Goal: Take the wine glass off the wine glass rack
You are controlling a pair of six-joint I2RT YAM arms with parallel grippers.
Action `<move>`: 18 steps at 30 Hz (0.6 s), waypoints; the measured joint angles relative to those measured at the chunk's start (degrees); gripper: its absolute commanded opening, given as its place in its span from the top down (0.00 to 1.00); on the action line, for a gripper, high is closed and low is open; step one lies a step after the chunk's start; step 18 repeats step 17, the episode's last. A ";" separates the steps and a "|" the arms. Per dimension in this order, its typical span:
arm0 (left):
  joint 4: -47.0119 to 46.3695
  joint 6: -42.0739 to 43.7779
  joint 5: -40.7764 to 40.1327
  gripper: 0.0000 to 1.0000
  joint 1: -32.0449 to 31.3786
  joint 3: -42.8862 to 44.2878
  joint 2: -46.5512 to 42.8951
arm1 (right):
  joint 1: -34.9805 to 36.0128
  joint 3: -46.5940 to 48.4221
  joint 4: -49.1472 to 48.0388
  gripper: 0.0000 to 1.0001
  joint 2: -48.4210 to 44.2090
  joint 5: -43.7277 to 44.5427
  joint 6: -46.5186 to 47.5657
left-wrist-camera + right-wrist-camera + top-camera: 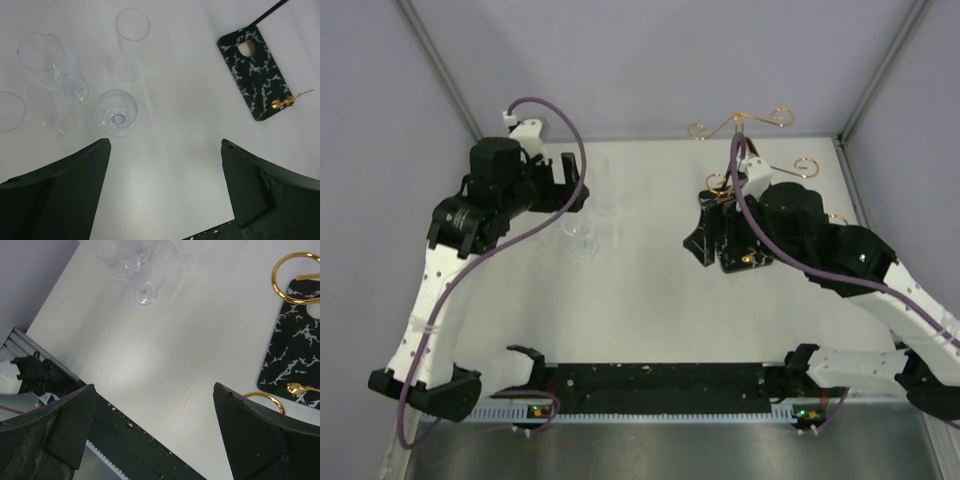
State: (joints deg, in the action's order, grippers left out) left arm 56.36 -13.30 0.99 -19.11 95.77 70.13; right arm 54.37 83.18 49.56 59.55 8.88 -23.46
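Note:
The wine glass rack [740,125] stands at the back right, its gold spiral arms partly hidden by my right arm. Its black marbled base [255,70] shows in both wrist views, with gold rings [295,277] above it. Several clear glasses [585,235] stand on the white table left of the rack. A round wine glass [116,112] stands nearest my left gripper [165,145], which hangs open above the table with nothing between its fingers. My right gripper [155,387] is open and empty too, beside the rack base [300,360].
A tall flute [132,25] and a larger glass [47,60] stand behind the round one. A black strip [660,385] runs along the table's near edge between the arm bases. Grey walls close in the table on three sides.

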 measured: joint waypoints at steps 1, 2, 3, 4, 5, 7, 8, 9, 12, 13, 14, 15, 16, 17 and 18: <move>-1.20 0.09 1.57 0.02 0.00 -1.75 -1.88 | -0.02 0.72 0.44 0.01 0.48 0.92 -0.31; -2.78 0.07 3.17 0.02 0.00 -3.72 -4.00 | -0.02 1.68 1.25 0.01 1.01 2.29 -0.76; -3.82 0.13 4.61 0.02 0.00 -5.22 -5.88 | -0.02 2.49 1.79 0.01 1.33 3.61 -1.09; -4.68 0.20 5.95 0.02 0.00 -6.32 -7.43 | -0.04 3.43 2.47 0.01 1.64 5.11 -1.33; -5.51 0.26 6.99 0.02 0.00 -7.08 -8.55 | -0.04 4.39 2.99 0.01 1.81 6.71 -1.73; -7.32 0.44 9.20 0.02 0.00 -8.79 -10.95 | -0.04 5.99 3.85 0.01 1.99 9.49 -2.14; -7.91 0.52 10.19 0.02 0.00 -9.40 -11.78 | -0.04 6.88 4.13 0.01 2.03 10.95 -2.29; -8.59 0.66 10.99 0.02 0.00 -10.05 -12.59 | -0.04 7.65 4.31 0.01 2.03 12.15 -2.40; -10.54 1.01 13.16 0.02 0.00 -12.48 -14.69 | -0.04 9.05 4.63 0.02 1.97 14.75 -2.78; -10.95 1.05 13.60 0.02 0.00 -13.29 -15.28 | -0.04 9.22 4.68 0.05 1.97 15.52 -2.73; -11.43 1.09 14.19 0.02 0.00 -14.23 -15.91 | -0.07 9.33 4.81 0.06 1.97 15.69 -2.56; -11.74 1.20 14.67 0.02 0.00 -15.02 -16.50 | -0.13 9.62 5.16 0.01 2.10 15.69 -2.21; -11.87 1.27 14.97 0.02 0.00 -15.52 -16.94 | -0.13 9.97 5.49 0.01 2.25 15.80 -2.10; -11.89 1.33 15.13 0.02 0.00 -15.69 -17.18 | -0.15 10.25 5.81 0.01 2.38 16.20 -2.27; -11.89 1.33 15.13 0.02 0.00 -15.69 -17.18 | -0.15 10.25 5.81 0.01 2.38 16.20 -2.27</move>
